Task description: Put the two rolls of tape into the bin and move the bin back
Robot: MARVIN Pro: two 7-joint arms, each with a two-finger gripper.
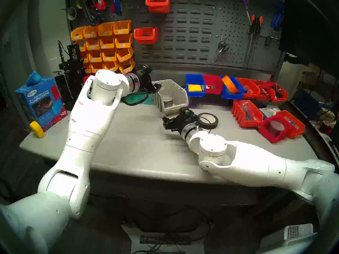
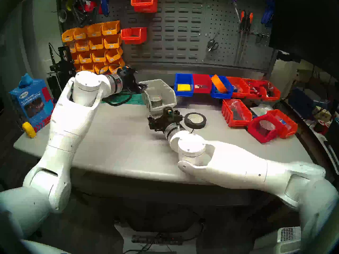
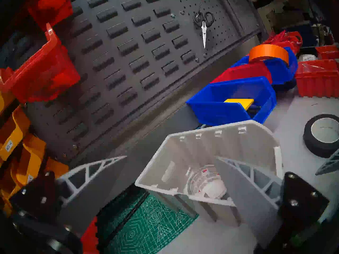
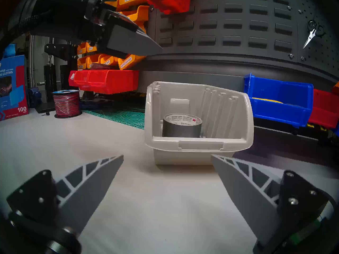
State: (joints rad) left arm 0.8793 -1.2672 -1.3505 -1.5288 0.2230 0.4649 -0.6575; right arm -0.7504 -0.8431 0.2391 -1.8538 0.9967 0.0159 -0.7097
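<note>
The beige-grey bin stands at the back middle of the table, its low front lip facing me. A silver-grey roll of tape with a white printed core stands inside it. The wide black roll of tape with a white core lies flat on the table to the bin's front right. My left gripper hovers open over the bin's rear left corner, holding nothing. Low over the table, my right gripper is open and empty just in front of the bin's lip, with the black roll beside its wrist.
Blue bins and red bins line the back right, one holding an orange roll. A red wire spool and green cutting mat lie left of the bin. A blue cloth box stands far left. Yellow bins hang on the pegboard.
</note>
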